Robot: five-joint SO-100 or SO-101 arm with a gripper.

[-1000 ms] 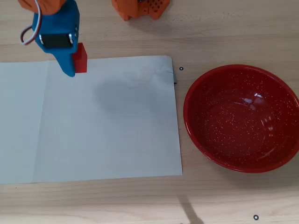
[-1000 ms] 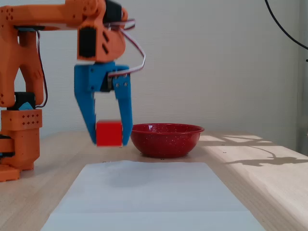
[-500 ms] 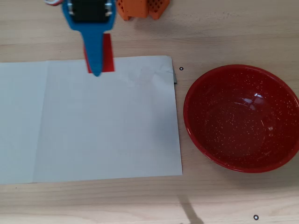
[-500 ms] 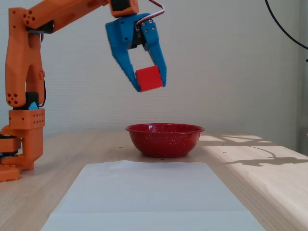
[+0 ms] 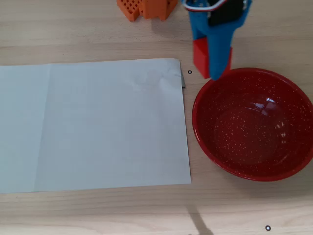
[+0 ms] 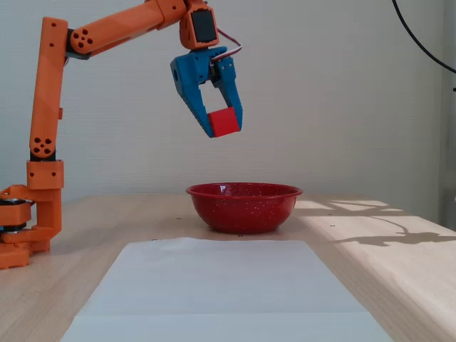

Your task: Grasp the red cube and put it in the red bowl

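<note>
The end effector (image 6: 222, 122) is gripping the red cube (image 6: 224, 122) by opposite flat faces, hanging high above the red bowl (image 6: 244, 206) near its rim. The cube is probably light, rigid and easy to pinch.

Orange arm reaches out high — blue gripper (image 6: 222, 122) tilted downward, jaws clamped on the red cube (image 6: 224, 122).

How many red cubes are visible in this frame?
1. The small matte red cube is clamped in the blue claw, raised above the table near the glossy speckled red bowl.
</note>
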